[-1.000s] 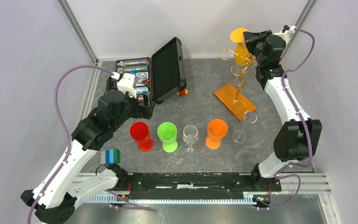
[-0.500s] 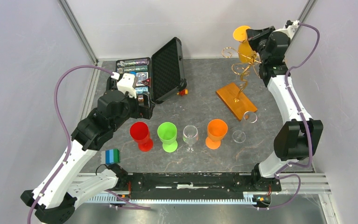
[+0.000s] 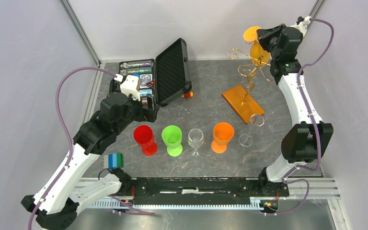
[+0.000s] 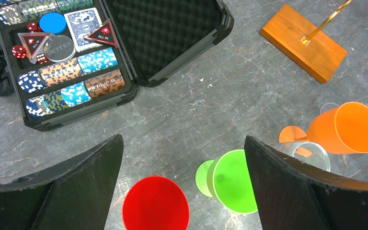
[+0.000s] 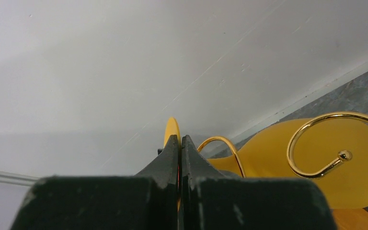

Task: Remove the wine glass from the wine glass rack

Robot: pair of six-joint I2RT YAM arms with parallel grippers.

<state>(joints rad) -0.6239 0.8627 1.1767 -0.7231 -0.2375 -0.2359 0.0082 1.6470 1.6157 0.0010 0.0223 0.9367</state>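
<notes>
The gold wire wine glass rack (image 3: 247, 72) stands on its orange-brown wooden base (image 3: 242, 104) at the back right; its base also shows in the left wrist view (image 4: 303, 41). A yellow wine glass (image 3: 259, 51) hangs upside down among the curled arms, foot (image 3: 251, 34) up. My right gripper (image 3: 264, 36) is shut on the thin edge of the glass's foot (image 5: 171, 128); the bowl (image 5: 316, 158) and gold curls (image 5: 316, 143) lie to its right. My left gripper (image 4: 182, 182) is open and empty above the red (image 4: 155, 203) and green (image 4: 232, 179) glasses.
A row of glasses stands at mid table: red (image 3: 144, 138), green (image 3: 172, 139), clear (image 3: 196, 140), orange (image 3: 222, 136), and one more clear one (image 3: 246, 140) at right. An open black case (image 3: 158, 79) of poker chips sits at back left. The walls are close behind the rack.
My right gripper has moved right and up with the yellow glass, carrying it along the rack's top arms. The left arm has not moved.
</notes>
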